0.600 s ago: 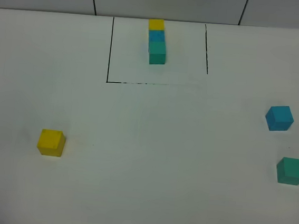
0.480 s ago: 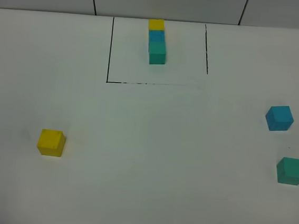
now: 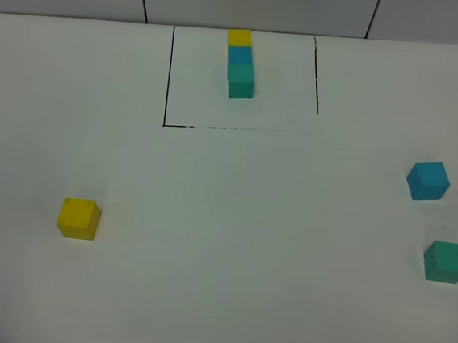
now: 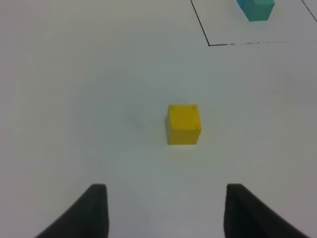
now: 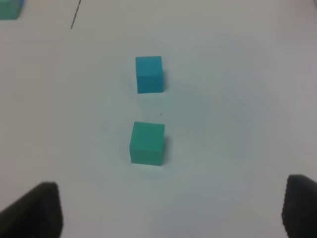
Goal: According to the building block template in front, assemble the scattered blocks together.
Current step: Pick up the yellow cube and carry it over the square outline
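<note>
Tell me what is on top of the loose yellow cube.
Nothing lies on the matte yellow cube; its top face is bare. It rests on the white table; its underside is hidden.

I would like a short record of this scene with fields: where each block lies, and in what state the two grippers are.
template: bar of yellow, blue and teal-green cubes, inside the black outline at the far side of the table
yellow cube: alone, left side
blue cube: right side, apart from the teal-green one
teal-green cube: right side, nearer than the blue cube
left gripper: slightly open, empty, yellow cube ahead of it
right gripper: open wide, empty, teal-green cube ahead of it
assembled: nothing yet
</note>
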`<state>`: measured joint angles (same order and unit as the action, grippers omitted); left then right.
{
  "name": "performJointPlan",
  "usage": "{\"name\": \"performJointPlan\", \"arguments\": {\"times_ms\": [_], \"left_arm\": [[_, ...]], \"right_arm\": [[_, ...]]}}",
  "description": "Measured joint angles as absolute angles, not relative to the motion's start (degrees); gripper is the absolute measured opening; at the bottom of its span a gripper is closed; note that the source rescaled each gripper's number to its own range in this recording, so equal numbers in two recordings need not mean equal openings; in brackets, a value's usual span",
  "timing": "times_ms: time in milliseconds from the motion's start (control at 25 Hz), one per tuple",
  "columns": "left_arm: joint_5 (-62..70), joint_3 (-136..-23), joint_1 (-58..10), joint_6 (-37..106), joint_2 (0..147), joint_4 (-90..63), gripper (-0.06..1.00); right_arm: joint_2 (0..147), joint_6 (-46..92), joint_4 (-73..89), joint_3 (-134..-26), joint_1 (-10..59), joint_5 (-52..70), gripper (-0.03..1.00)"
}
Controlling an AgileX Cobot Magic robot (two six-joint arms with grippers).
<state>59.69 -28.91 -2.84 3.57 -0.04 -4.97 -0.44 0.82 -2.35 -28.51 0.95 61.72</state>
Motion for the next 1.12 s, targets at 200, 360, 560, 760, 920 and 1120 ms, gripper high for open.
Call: {"name": "performJointPlan", "arguments": {"times_ms": [200, 360, 560, 760, 920, 1120], "left_arm": [[59.7, -28.9, -2.8, 3.6, 0.0, -5.0, 0.15], [59.7, -28.9, -2.8, 3.6, 0.0, -5.0, 0.15], [59.7, -28.9, -2.8, 3.6, 0.0, -5.0, 0.15], [59.7, -28.9, -2.8, 3.6, 0.0, -5.0, 0.15], [59.7, -28.9, -2.8, 3.6, 0.0, -5.0, 0.15], [59.7, -28.9, -2.8, 3.6, 0.0, -5.0, 0.15]], "right_arm": [[-0.4, 0.8, -2.3, -28.5, 1.0, 61.7, 0.85], [-0.4, 0.8, -2.3, -28.5, 1.0, 61.7, 0.83], [-0.4, 0.8, -2.3, -28.5, 1.0, 61.7, 0.82], [-0.4, 0.8, -2.3, -28.5, 1.0, 61.7, 0.82], [-0.4, 0.8, -2.3, -28.5, 1.0, 61.7, 0.82], [-0.4, 0.8, -2.3, -28.5, 1.0, 61.7, 0.82]]}}
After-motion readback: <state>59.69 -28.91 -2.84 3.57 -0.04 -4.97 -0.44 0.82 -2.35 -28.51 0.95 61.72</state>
